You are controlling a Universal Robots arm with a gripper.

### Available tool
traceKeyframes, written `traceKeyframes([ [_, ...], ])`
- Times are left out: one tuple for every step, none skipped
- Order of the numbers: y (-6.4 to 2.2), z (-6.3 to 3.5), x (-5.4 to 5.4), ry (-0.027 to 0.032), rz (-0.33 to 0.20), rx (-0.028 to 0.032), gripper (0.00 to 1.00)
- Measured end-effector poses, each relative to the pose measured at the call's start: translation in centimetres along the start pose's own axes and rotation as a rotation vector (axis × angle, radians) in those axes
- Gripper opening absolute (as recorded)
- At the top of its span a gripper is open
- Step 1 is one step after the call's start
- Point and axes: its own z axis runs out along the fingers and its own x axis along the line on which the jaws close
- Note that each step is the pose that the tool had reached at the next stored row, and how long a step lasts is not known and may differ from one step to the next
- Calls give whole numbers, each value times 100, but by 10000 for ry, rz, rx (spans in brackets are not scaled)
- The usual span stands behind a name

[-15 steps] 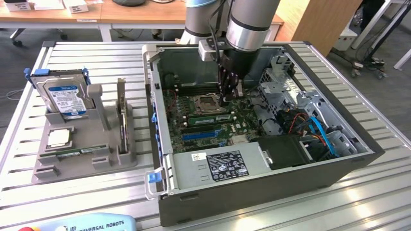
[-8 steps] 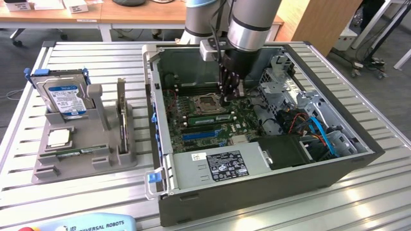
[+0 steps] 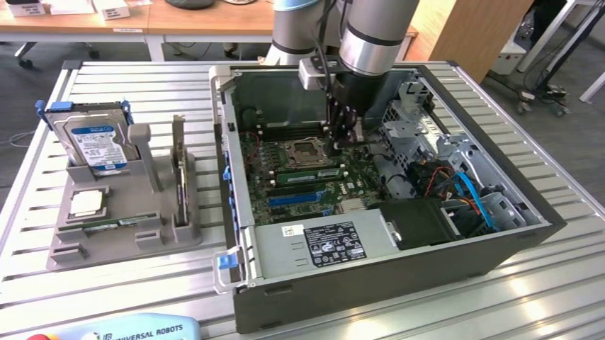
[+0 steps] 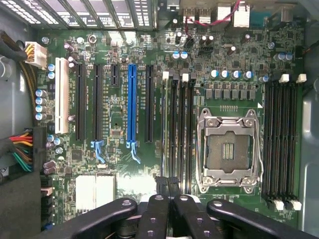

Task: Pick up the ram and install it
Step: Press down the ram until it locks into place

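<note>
A green ram stick (image 3: 304, 173) sits on edge in a slot of the motherboard (image 3: 283, 188), between the processor socket (image 3: 307, 150) and the blue slot. In the wrist view it appears as a thin strip (image 4: 164, 129) beside the black memory slots (image 4: 182, 129). My gripper (image 3: 345, 136) hangs inside the open computer case, just above the board. In the wrist view the gripper (image 4: 168, 185) is over one end of that slot row. Its black fingers (image 4: 159, 209) are pressed together, shut, with nothing seen between them. I cannot tell whether they touch the ram.
The grey computer case (image 3: 378, 283) lies open on the slatted table. On the exterior view's left, a grey holder (image 3: 123, 244) carries a silver hard drive (image 3: 95, 145), a square processor chip (image 3: 85, 204) and another green stick (image 3: 115, 225). Cables and a drive cage (image 3: 444, 152) crowd the case's right side.
</note>
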Motion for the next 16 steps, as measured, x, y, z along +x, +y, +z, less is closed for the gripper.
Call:
traceKeyframes([
  [-13, 0, 0, 0, -1, 0, 10],
  [-26, -1, 0, 0, 0, 1, 10],
  [-39, -1, 0, 0, 0, 0, 10],
  [-53, -2, 0, 0, 0, 0, 10],
  [-67, -3, 0, 0, 0, 0, 10],
  [-82, -3, 0, 0, 1, 1, 10],
  [-96, -4, 0, 0, 0, 0, 10],
  [-109, -4, 0, 0, 0, 0, 10],
  [-122, -5, 0, 1, 1, 0, 10],
  [-137, -5, -1, 0, -1, 1, 10],
  [-152, -6, -1, 0, -1, 0, 10],
  [-165, -6, -1, 0, 0, 0, 10],
  [-178, -6, -1, -1, 0, 0, 10],
  [-190, -7, -1, 0, 0, 1, 10],
  [-202, -7, -1, -1, 0, 0, 10],
  [-214, -8, -1, -1, 1, 1, 10],
])
